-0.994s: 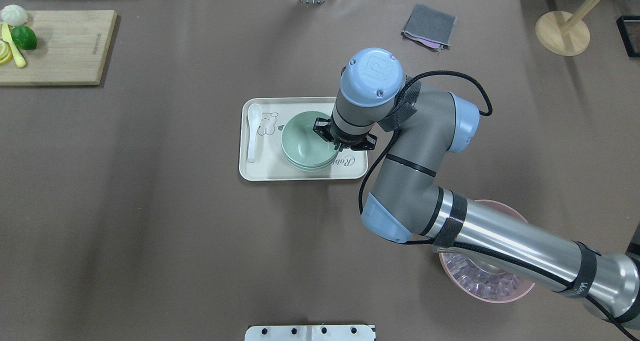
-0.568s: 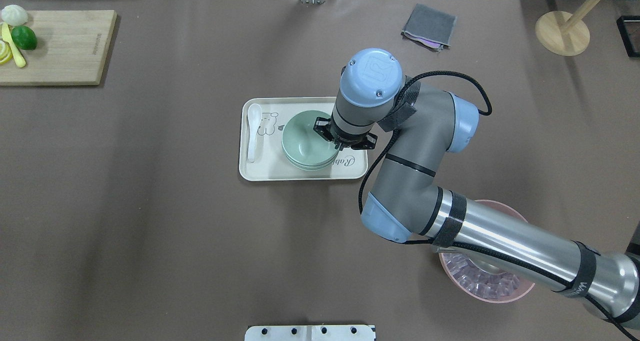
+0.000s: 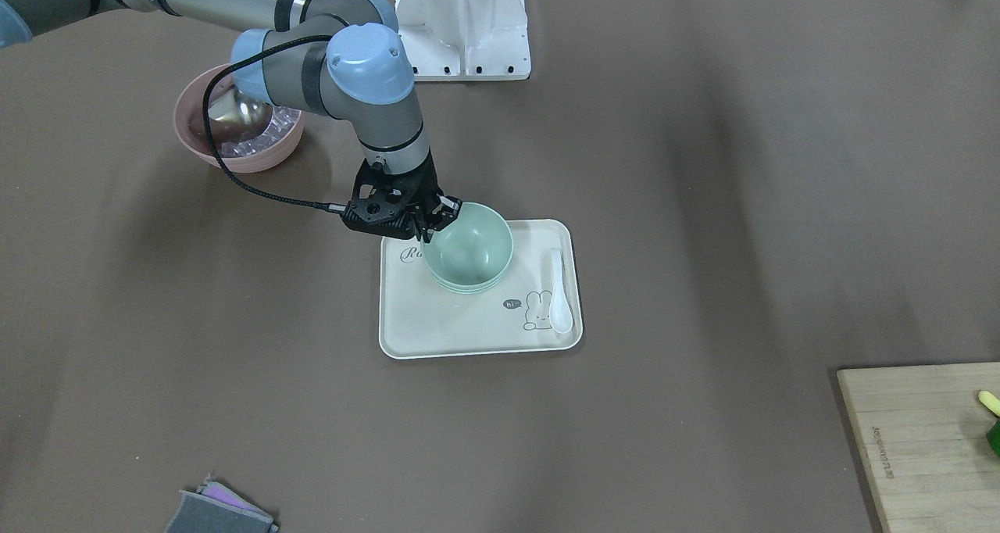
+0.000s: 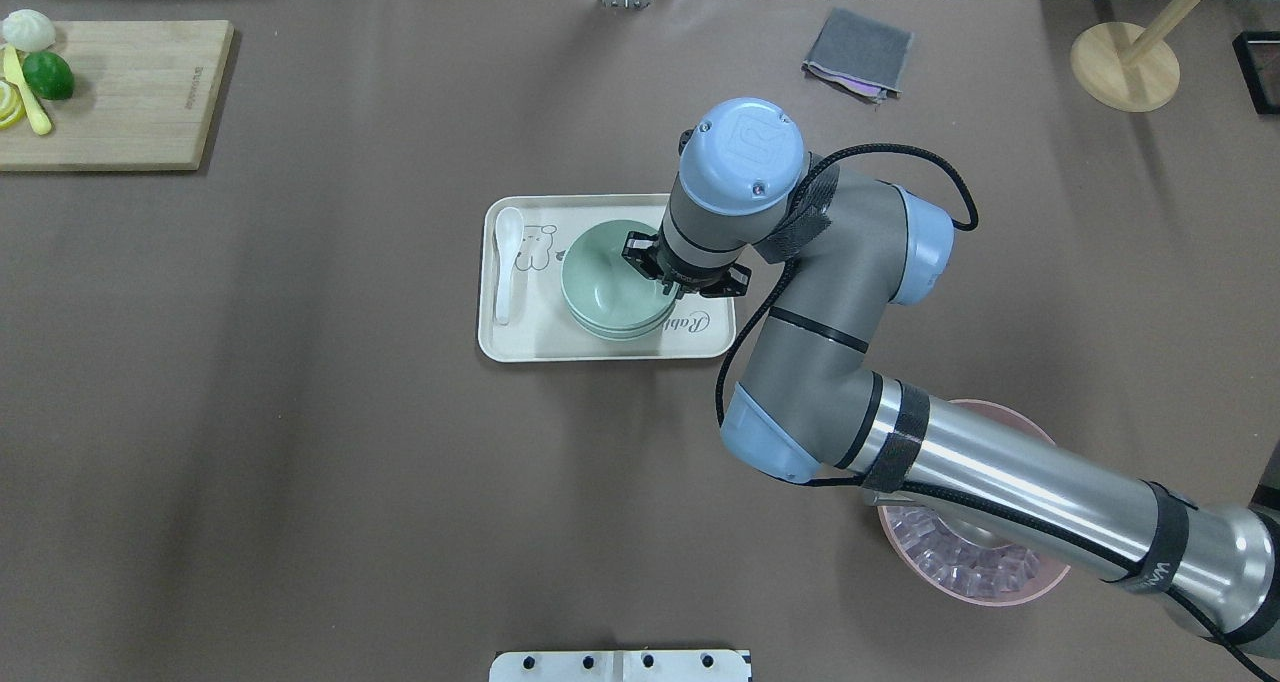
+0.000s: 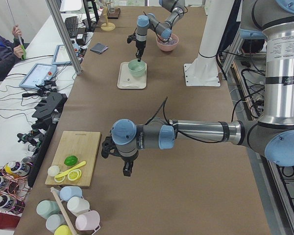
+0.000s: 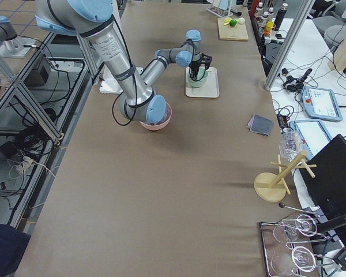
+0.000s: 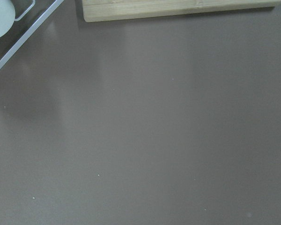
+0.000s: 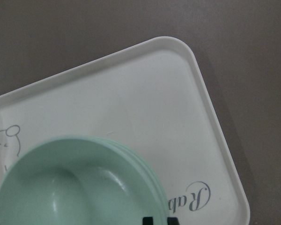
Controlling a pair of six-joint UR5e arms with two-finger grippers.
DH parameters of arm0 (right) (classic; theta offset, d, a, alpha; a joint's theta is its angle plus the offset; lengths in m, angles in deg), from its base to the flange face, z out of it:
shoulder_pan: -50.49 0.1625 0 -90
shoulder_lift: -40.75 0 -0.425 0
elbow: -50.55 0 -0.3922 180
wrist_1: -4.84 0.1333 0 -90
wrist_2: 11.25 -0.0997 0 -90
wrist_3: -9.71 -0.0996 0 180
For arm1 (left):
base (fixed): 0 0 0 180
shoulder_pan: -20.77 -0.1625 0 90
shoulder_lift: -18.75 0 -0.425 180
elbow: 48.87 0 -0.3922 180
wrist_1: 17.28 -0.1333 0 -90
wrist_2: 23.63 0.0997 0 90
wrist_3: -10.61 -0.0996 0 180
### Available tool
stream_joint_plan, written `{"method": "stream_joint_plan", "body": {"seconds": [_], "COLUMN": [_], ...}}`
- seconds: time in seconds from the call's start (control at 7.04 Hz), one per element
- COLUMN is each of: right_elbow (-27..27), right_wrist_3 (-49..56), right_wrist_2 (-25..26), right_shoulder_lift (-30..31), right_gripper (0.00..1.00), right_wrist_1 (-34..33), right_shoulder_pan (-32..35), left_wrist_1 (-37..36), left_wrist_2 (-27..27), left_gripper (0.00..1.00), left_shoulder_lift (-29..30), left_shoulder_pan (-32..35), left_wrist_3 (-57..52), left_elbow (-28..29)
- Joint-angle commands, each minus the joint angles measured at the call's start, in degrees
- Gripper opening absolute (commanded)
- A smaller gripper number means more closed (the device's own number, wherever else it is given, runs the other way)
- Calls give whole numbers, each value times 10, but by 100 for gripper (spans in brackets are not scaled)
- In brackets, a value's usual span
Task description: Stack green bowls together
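Mint green bowls (image 4: 610, 282) on a cream tray (image 4: 560, 347), brown-grey table (image 4: 300, 412)

The green bowls are a pale mint green, matte and plain. The tray is cream white; in the overhead view it carries a thin grey rabbit drawing (image 4: 538, 245) at 9 o'clock of the bowls and grey script letters (image 4: 690, 323) at 4 o'clock. The spoon (image 4: 508, 262) is white. The table is one even brown-grey. The right gripper (image 4: 668, 280) is black; its arm (image 4: 830, 262) is grey with light blue caps, a silver tube and black bands. At 4 o'clock of the tray the big bowl (image 4: 1010, 590) is pink. At 10 o'clock the board (image 4: 130, 92) is pale wood, with a green lime (image 4: 48, 75) on it. At 1 o'clock the cloth (image 4: 858, 50) is dark grey with a purple edge.
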Motion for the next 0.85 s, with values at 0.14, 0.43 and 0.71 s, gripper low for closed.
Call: {"method": "stream_joint_plan", "body": {"seconds": [0.14,0.43,0.71], "right_elbow": [-4,-9,-69], "right_wrist_3": [27,94,242], "right_wrist_2": [-6,-62,-99], "right_shoulder_lift": [-4,18,93], "right_gripper": [100,100,100], "right_wrist_1": [-3,-10,-67], "right_shoulder_pan": [23,90,171], "left_wrist_1": [-2,-2,-1], "left_wrist_2": [69,83,82], "left_gripper": [99,99,99], "left_shoulder_lift": [6,2,3], "left_shoulder_pan": [-1,-2,-3], "left_wrist_3": [3,3,1], "left_elbow": [-2,-5,-5]}}
